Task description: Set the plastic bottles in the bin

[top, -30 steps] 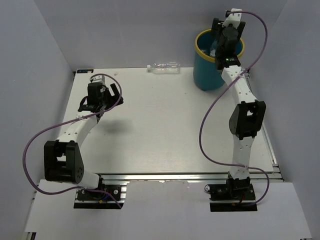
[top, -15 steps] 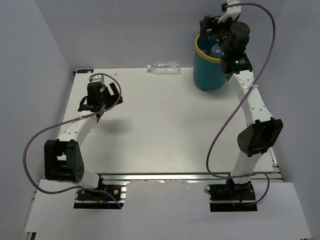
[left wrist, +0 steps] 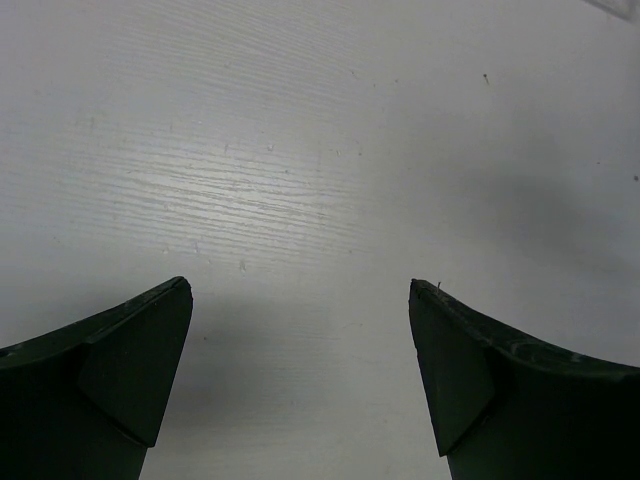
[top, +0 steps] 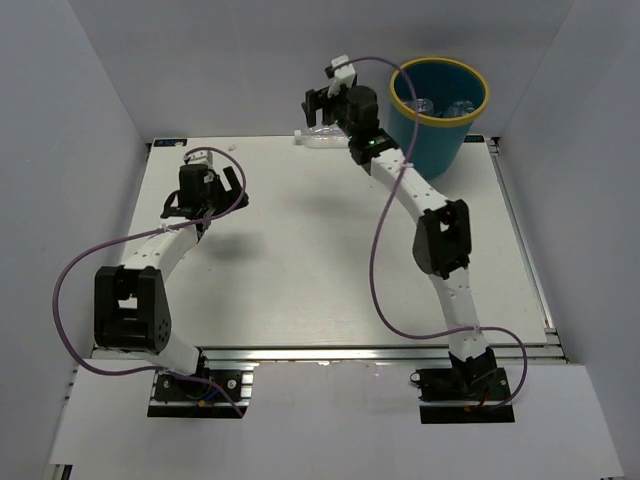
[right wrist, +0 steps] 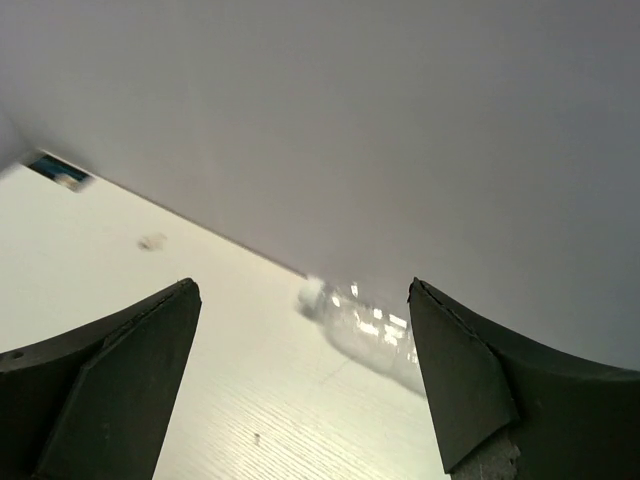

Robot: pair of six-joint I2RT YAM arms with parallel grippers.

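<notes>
The teal bin (top: 432, 140) with a yellow rim stands at the table's back right, with clear plastic bottles (top: 442, 106) lying inside it. One clear plastic bottle (top: 316, 134) lies on its side against the back wall, left of the bin; it also shows in the right wrist view (right wrist: 365, 325). My right gripper (top: 322, 101) is open and empty, hovering well above and in front of that bottle, which sits between and beyond its fingers (right wrist: 470, 390). My left gripper (top: 207, 186) is open and empty over bare table at the left (left wrist: 300, 285).
Grey walls close in the table at the back and both sides. A small white scrap (right wrist: 152, 241) lies on the table near the back wall. The right arm's purple cable (top: 378, 260) loops over the table's middle.
My right arm has swung left from over the bin to the bottle by the back wall, uncovering the bin. The left arm has hardly moved.
</notes>
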